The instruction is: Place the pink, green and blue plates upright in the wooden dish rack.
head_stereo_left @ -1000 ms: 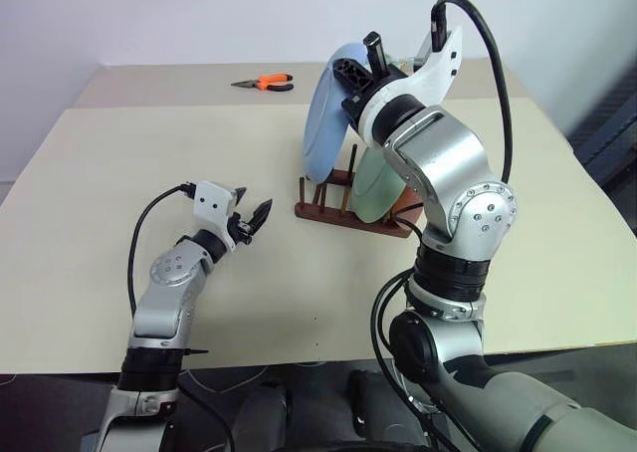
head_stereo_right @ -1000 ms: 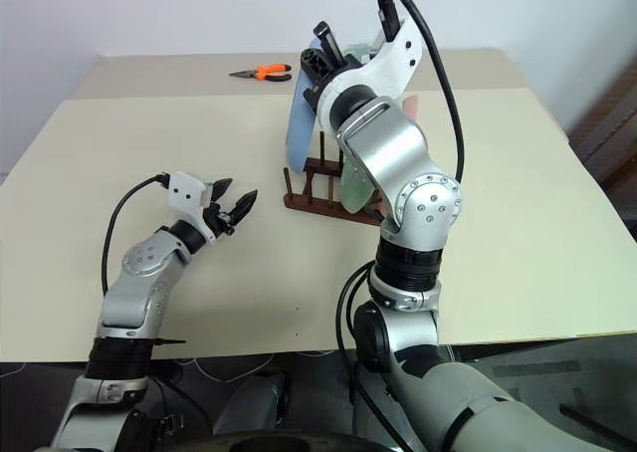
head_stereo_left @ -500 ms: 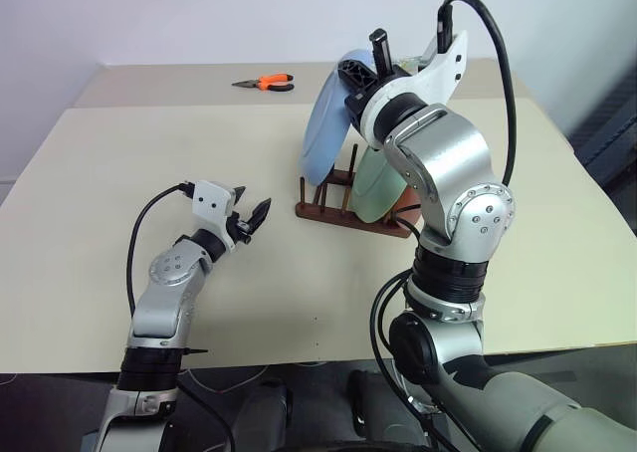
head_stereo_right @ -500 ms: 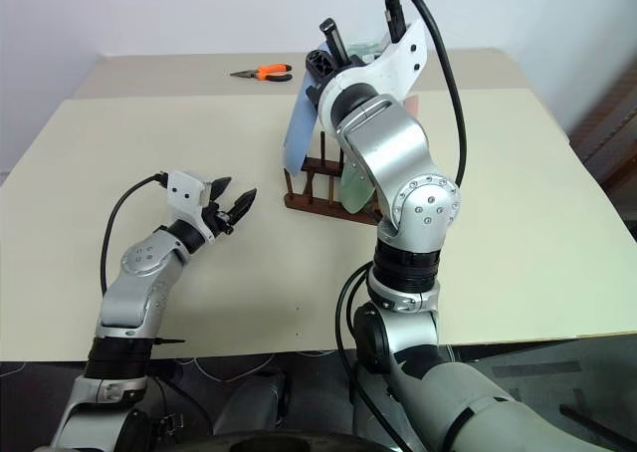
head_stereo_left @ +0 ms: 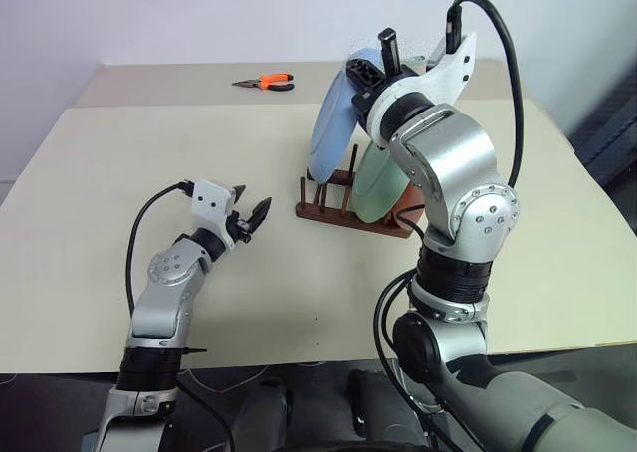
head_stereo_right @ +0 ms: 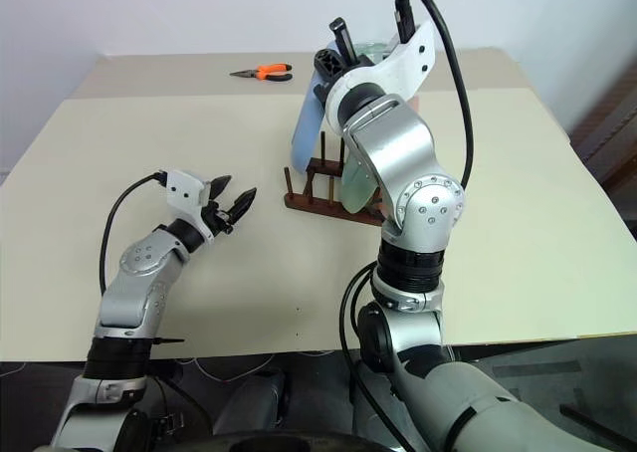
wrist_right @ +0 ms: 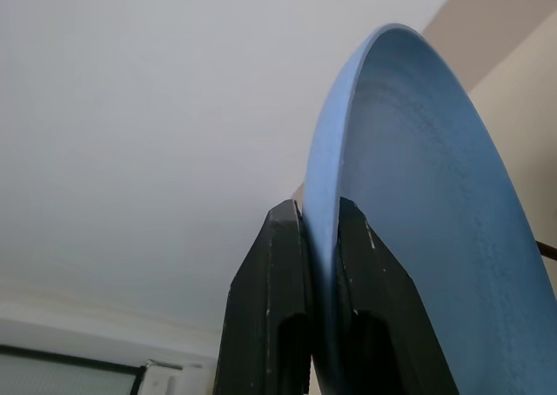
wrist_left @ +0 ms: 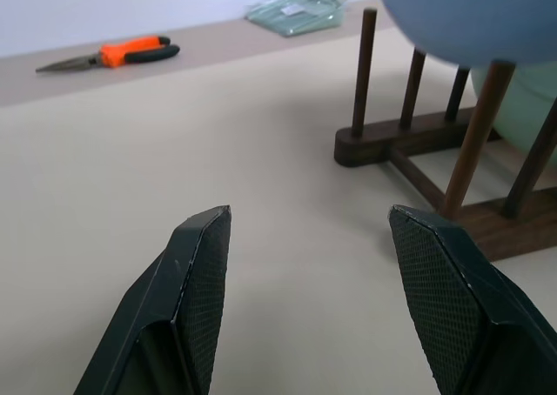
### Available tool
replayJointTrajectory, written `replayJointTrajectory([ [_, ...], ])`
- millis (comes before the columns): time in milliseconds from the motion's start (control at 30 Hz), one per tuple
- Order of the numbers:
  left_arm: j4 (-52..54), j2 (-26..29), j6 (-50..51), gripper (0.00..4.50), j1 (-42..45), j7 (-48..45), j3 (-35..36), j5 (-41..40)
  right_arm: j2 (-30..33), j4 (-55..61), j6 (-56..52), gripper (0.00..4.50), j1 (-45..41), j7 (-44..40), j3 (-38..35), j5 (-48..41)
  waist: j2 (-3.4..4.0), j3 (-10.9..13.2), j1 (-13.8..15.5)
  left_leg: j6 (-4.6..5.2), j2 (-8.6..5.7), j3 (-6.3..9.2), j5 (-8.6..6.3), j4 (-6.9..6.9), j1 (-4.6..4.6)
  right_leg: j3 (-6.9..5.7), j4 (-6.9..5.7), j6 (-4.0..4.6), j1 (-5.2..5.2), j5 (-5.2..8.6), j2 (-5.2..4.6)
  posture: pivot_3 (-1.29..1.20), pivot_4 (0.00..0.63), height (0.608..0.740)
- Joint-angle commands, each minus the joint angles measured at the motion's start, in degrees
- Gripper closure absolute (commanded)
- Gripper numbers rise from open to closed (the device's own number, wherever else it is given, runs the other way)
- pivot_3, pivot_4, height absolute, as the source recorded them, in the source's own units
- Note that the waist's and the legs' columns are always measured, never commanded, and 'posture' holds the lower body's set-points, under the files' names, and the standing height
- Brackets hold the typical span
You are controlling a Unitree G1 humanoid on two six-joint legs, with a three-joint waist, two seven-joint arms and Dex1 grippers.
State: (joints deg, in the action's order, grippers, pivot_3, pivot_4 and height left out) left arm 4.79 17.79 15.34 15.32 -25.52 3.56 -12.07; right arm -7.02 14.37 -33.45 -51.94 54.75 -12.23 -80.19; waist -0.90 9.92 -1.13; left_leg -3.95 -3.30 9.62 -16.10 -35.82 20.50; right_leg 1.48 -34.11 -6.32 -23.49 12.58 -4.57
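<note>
Right gripper (wrist_right: 320, 238) pinches the blue plate (head_stereo_left: 333, 123) by its rim — light, stiff, smooth plastic; left gripper (wrist_left: 309, 291) gapes, empty.

My finger pads (wrist_left: 439, 299) are black with a fine cross-hatched texture. The blue plate (wrist_right: 418, 204) I pinch looks matt, faintly grainy plastic; the green plate (head_stereo_left: 376, 185) is matt too. The rack (wrist_left: 409, 143) is dark, smooth wood. The table (head_stereo_left: 149, 153) is matt cream. The pliers (head_stereo_left: 265, 83) have glossy orange handles.
</note>
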Motion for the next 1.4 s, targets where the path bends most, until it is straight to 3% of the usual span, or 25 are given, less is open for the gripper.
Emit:
replayJointTrajectory([
  [33, 2.2, 0.3, -0.7, 1.57, -0.1, -0.1, 0.7, -0.8, -0.8, 1.2, 0.2, 4.50, 0.8, 2.9, 0.5, -1.8, 0.00, 0.0, 0.0, 0.00, 0.00, 0.00, 0.00, 0.01, 0.00, 0.00, 0.00, 0.00, 0.00, 0.00, 0.00, 0.00, 0.150, 0.740],
  [267, 2.4, 0.3, -0.9, 1.57, -0.3, 0.0, 0.8, -0.7, 0.7, -1.9, -0.5, 4.50, -0.1, 2.3, 0.9, -0.1, 0.02, 0.0, 0.0, 0.00, 0.00, 0.00, 0.00, 0.04, 0.00, 0.00, 0.01, 0.00, -0.02, 0.00, 0.00, 0.00, 0.150, 0.740],
  [367, 2.5, 0.1, -0.9, 1.51, -0.3, 0.0, 0.8, -0.8, 2.3, -4.8, -1.9, 3.49, -2.1, -1.2, 1.3, 0.9, 0.03, 0.0, 0.0, 0.00, 0.00, -0.02, 0.00, 0.04, 0.00, 0.00, 0.01, 0.00, -0.01, 0.00, 0.00, 0.00, 0.150, 0.740],
  [567, 3.2, 0.0, -0.8, 1.51, -0.9, 0.4, 0.8, -0.8, 9.9, -4.4, -9.9, 0.70, -6.2, -14.5, 7.4, 6.7, 0.03, 0.0, 0.0, 0.01, 0.00, -0.02, 0.00, 0.10, 0.02, 0.00, 0.05, 0.01, -0.04, 0.00, 0.01, 0.00, 0.150, 0.740],
  [767, 4.2, -0.2, -0.5, 1.51, -1.7, 0.9, 0.7, -0.8, 25.1, 1.1, -11.2, 0.70, -6.6, -34.4, 14.8, 23.2, -0.04, 0.0, 0.3, 0.01, -0.02, -0.02, 0.00, 0.11, 0.05, -0.02, 0.15, -0.19, 0.01, 0.13, -0.02, 0.00, 0.150, 0.740],
  [900, 4.4, -0.4, -0.1, 1.51, -1.8, 0.8, 0.4, -1.0, 28.3, 3.3, -11.9, 0.70, -3.5, -40.8, 13.4, 25.8, -0.04, 0.0, 0.1, 0.01, 0.00, -0.03, 0.00, 0.13, 0.02, -0.02, 0.16, -0.22, 0.03, 0.15, -0.02, 0.00, 0.150, 0.740],
  [1000, 4.3, 0.2, -0.4, 1.51, -1.6, -0.2, 0.0, -0.9, 35.2, 9.6, -10.5, 0.70, 1.5, -51.2, 11.1, 27.6, -0.04, 0.0, 0.5, 0.01, 0.02, -0.02, 0.00, 0.15, 0.06, -0.01, 0.16, -0.21, -0.01, 0.14, -0.02, 0.00, 0.150, 0.740],
  [1067, 5.4, 2.2, 0.5, 1.51, -1.5, -3.1, 0.4, -2.5, 45.0, 17.3, -11.0, 1.24, 8.3, -64.7, 7.1, 24.6, -0.05, 0.0, 1.0, 0.02, 0.00, 0.00, -0.01, 0.14, 0.16, -0.04, 0.27, -0.26, 0.00, 0.10, -0.05, 0.00, 0.150, 0.740],
  [1133, 8.5, 5.3, 3.6, 1.51, -1.9, -8.4, -0.2, -6.1, 53.3, 21.1, -14.9, 2.01, 15.0, -71.5, 1.2, 19.1, -0.05, 0.0, 1.4, 0.11, 0.00, 0.07, -0.06, 0.12, 0.40, -0.14, 0.62, -0.35, 0.01, 0.04, -0.04, 0.00, 0.150, 0.740],
  [1300, 19.1, 14.8, 13.2, 1.51, -3.6, -22.7, -6.1, -14.8, 67.4, 27.8, -20.1, 4.42, 30.1, -80.9, -9.3, 15.3, -0.02, 0.0, 1.4, 0.43, 0.01, -0.12, -0.27, -0.12, 0.63, -0.12, 0.91, -0.03, 0.00, 0.04, -0.12, 0.00, 0.150, 0.740],
  [1400, 20.7, 16.9, 13.8, 1.51, -2.5, -26.0, -10.2, -14.3, 71.9, 31.8, -20.8, 4.47, 36.9, -81.1, -9.3, 21.2, 0.00, 0.0, 1.5, 0.43, 0.05, -0.20, -0.28, -0.28, 0.68, -0.12, 0.91, -0.13, -0.02, 0.16, -0.14, 0.00, 0.150, 0.740],
])
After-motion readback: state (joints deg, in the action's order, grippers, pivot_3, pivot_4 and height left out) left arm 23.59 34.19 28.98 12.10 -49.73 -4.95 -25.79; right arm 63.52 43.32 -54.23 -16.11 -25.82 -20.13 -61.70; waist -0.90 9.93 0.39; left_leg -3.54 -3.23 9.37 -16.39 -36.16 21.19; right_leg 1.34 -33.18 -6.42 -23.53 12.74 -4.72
